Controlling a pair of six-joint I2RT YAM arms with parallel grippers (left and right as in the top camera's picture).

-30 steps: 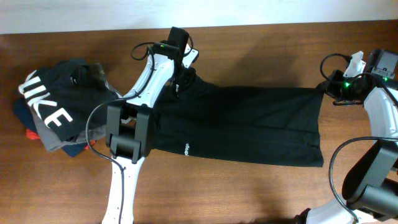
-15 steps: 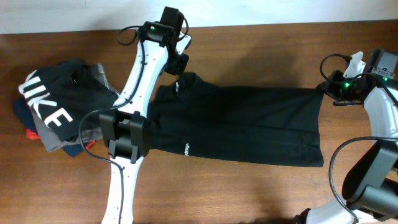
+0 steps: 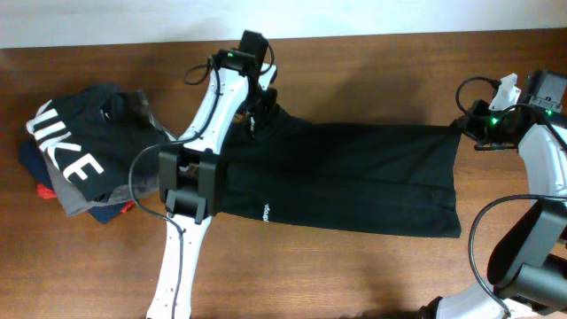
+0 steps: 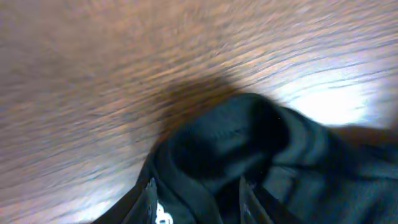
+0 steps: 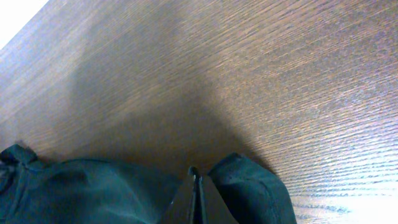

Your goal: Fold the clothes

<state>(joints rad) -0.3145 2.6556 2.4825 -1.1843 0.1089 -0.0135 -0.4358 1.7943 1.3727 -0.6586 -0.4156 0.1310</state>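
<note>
T-shirt (image 3: 354,177) collar fold sits between the spread fingers of your left tool (image 3: 264,99). Your right tool (image 5: 196,196) is pinched on the opposite hem corner. Between the tools the shirt rises at its edge from the desk (image 3: 372,275) to your right tool, long axis left to right. Its logo (image 3: 265,213) is unreadable. The black garment (image 3: 66,151) well to the left reads "NIKE".

The black T-shirt (image 3: 354,182) lies spread on the table (image 3: 372,62), left gripper (image 3: 263,99) at its collar, right gripper (image 3: 462,125) at its far corner.
</note>
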